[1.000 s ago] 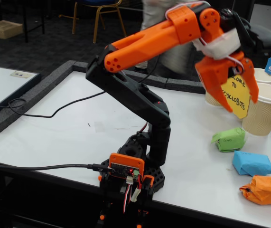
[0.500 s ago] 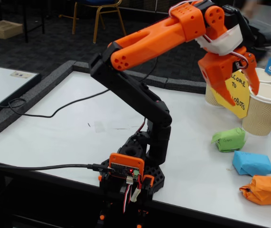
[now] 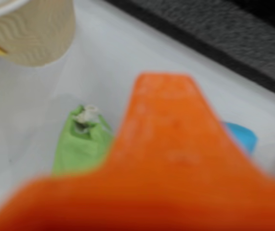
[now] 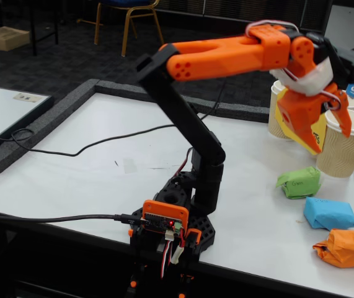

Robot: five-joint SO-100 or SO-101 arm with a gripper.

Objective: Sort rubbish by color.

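Three crumpled wads of rubbish lie on the white table at the right of the fixed view: green (image 4: 299, 182), blue (image 4: 329, 213) and orange (image 4: 345, 248), in a row towards the front edge. My orange gripper (image 4: 333, 143) hangs open and empty above and slightly behind the green wad, in front of the paper cups. The blurred wrist view shows one orange finger (image 3: 171, 159) filling the lower half, the green wad (image 3: 79, 144) to its left and the blue wad (image 3: 241, 137) peeking out on its right.
Beige ribbed paper cups (image 4: 344, 144) with small coloured tags stand at the back right, with a yellow sign (image 4: 316, 129) among them; one cup (image 3: 36, 31) shows top left in the wrist view. A black foam border (image 4: 53, 118) rims the table. A cable (image 4: 102, 139) crosses the left side.
The arm has stretched out further to the right. The gripper has swung right to hang in front of the cups, above the green wad. The wads have not moved.
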